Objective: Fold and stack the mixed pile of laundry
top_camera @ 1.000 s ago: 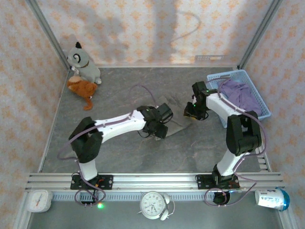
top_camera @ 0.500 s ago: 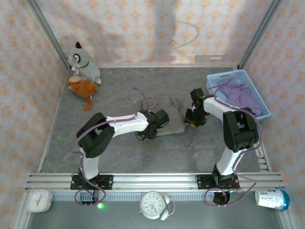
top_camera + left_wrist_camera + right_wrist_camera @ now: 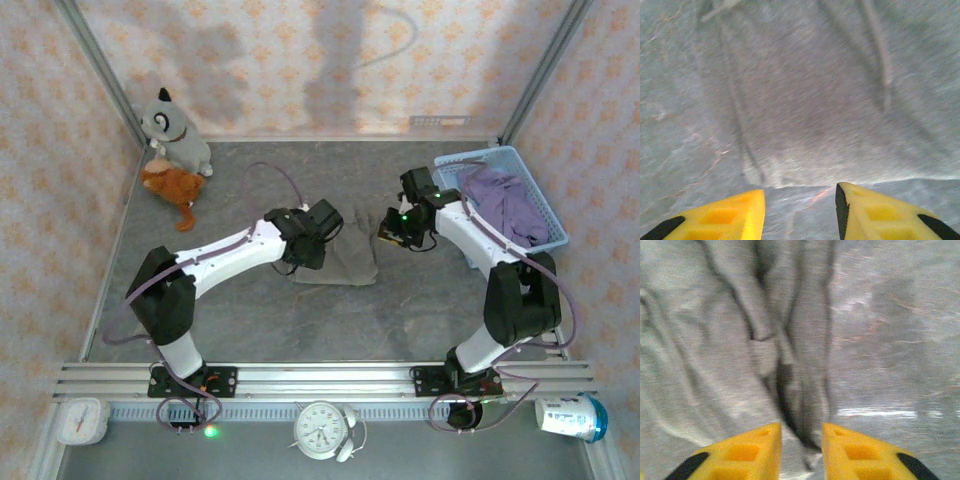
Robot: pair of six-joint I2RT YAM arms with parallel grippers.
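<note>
The grey table (image 3: 250, 320) carries a grey plush toy (image 3: 175, 128) above an orange plush toy (image 3: 172, 187) at 10 o'clock, a light blue slatted basket (image 3: 478, 153) at 2 o'clock, and a white alarm clock (image 3: 322, 428) at 6 o'clock.

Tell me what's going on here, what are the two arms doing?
Both arms are working on the small taupe garment, which lies spread on the table. The left gripper hovers open at the garment's edge, holding nothing. The right gripper hovers partly open above the garment's right edge, also holding nothing. The lavender garment lies in the blue basket at the right.
</note>
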